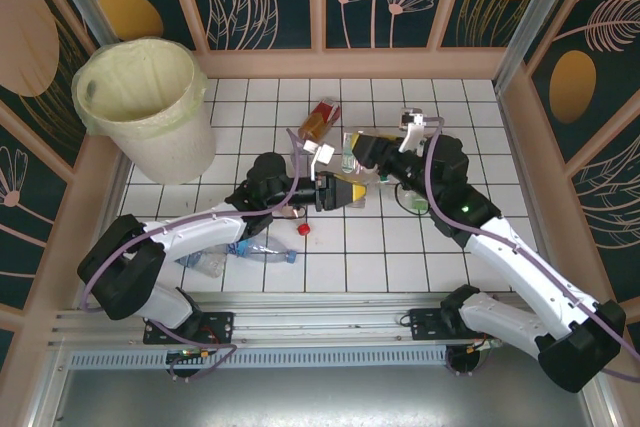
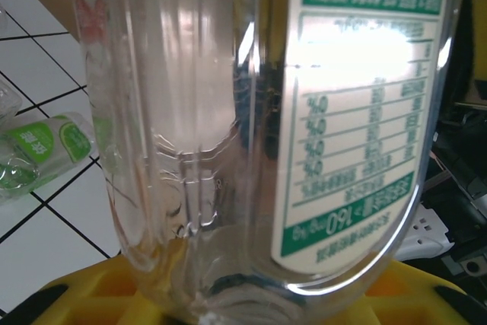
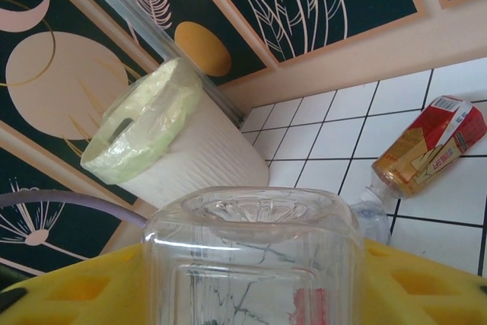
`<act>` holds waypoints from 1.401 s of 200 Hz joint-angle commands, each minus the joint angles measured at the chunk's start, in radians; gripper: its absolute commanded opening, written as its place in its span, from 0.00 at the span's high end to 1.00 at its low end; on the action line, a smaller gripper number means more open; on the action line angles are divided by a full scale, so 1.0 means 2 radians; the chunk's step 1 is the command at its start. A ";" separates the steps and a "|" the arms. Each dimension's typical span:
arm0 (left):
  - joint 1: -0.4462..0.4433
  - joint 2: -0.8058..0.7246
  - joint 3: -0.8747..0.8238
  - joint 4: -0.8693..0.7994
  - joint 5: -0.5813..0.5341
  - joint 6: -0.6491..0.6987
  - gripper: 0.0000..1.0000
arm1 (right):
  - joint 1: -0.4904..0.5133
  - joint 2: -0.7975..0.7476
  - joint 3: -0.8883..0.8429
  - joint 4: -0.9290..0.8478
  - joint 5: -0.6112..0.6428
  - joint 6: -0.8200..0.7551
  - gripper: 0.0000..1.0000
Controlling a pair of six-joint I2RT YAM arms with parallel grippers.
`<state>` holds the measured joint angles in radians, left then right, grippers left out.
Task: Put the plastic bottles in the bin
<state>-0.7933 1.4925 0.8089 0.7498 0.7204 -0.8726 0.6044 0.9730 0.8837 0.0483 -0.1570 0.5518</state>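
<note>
Closest to the left wrist lens, a clear bottle (image 2: 198,135) with a green-and-white label stands between the yellow fingers (image 2: 99,294) of the left end effector (image 1: 350,192), which is clamped on it. The bottle's moulded base sits between the fingers of the right end effector (image 1: 355,152); whether those jaws press the bottle or stand just clear of it cannot be told. The bottle is held above the table (image 1: 450,97), right of the bin (image 1: 175,142) and outside it. An amber bottle (image 3: 430,154) with a red label lies on the tiles right of the bin. A crushed green-label bottle (image 2: 42,150) also lies on the table. A blue-capped bottle (image 1: 245,252) and a small red object (image 1: 303,230) lie nearer the arm bases than the bin.
</note>
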 commanded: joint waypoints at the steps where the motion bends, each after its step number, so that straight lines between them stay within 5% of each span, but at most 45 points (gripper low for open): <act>1: -0.002 -0.012 0.024 -0.020 -0.028 0.023 0.64 | -0.002 -0.012 -0.012 0.012 -0.001 -0.002 0.28; 51: 0.019 -0.032 0.077 -0.168 -0.079 0.079 0.61 | -0.019 -0.049 -0.017 -0.027 0.010 -0.024 0.13; 115: 0.092 -0.045 0.172 -0.345 -0.138 0.150 0.61 | -0.026 -0.097 -0.025 -0.085 0.026 -0.065 0.13; 163: 0.161 -0.049 0.266 -0.477 -0.200 0.201 0.61 | -0.026 -0.094 -0.050 -0.123 0.099 -0.065 0.13; 280: 0.346 -0.041 0.393 -0.608 -0.342 0.237 0.61 | -0.026 -0.059 -0.116 -0.085 0.073 -0.076 0.14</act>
<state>-0.1555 1.4025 1.5333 -0.4156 0.1131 -0.4271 0.5568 0.8471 0.6697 -0.1726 0.0067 0.4232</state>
